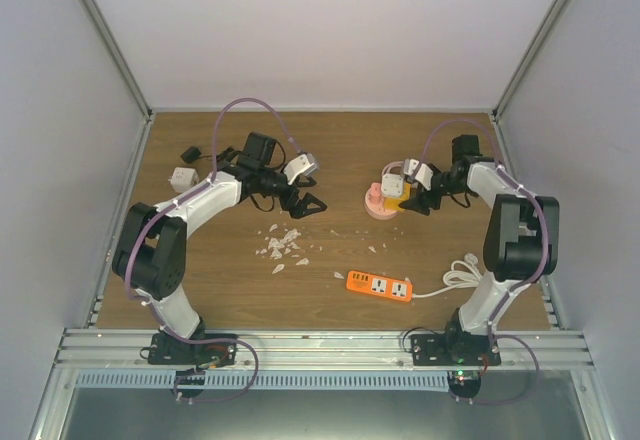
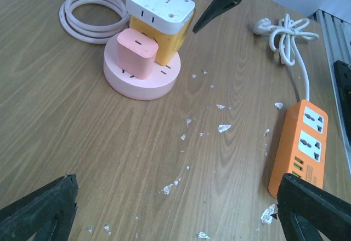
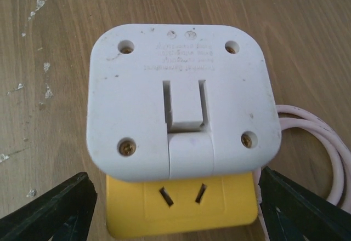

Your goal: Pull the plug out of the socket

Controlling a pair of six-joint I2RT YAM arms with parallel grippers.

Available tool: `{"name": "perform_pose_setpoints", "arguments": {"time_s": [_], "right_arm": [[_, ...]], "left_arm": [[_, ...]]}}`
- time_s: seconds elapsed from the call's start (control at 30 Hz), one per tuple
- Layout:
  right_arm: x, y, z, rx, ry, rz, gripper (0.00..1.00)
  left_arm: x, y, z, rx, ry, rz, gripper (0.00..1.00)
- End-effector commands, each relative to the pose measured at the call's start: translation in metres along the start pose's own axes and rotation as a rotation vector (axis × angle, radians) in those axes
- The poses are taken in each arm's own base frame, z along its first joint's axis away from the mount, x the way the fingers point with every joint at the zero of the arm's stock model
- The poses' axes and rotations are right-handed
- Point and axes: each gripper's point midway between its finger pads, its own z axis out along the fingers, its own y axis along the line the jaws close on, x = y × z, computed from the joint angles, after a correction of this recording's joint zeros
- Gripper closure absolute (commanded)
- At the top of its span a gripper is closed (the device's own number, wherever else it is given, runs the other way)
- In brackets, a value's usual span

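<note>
A round pink socket (image 2: 143, 86) lies on the wooden table (image 1: 330, 140). A pink plug (image 2: 137, 52) and a yellow cube adapter (image 2: 166, 39) stand in it. A white square plug (image 2: 159, 4) sits on top of the yellow cube (image 3: 181, 202). In the right wrist view the white plug (image 3: 181, 104) takes up the middle of the frame. My right gripper (image 3: 175, 197) is open, with one finger on each side of the yellow cube and neither visibly touching it. My left gripper (image 2: 176, 197) hangs open over bare table to the left of the socket (image 1: 378, 207), holding nothing.
An orange power strip (image 1: 380, 285) with its bundled white cable (image 1: 462, 278) lies near the front right. A white cable coil (image 2: 88, 16) sits behind the socket. White scraps (image 1: 283, 245) litter the middle. A white adapter (image 1: 182, 177) and a black item (image 1: 190, 153) lie far left.
</note>
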Motion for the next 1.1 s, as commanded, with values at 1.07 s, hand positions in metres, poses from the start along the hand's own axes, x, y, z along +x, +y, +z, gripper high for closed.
{"name": "perform_pose_setpoints", "arguments": {"time_s": [1.07], "right_arm": [[-0.112,0.078,0.099,-0.118,-0.146,0.106,0.45]], "left_arm": [[-0.008,-0.006,-0.03,0.06,-0.139,-0.505,0.01]]}}
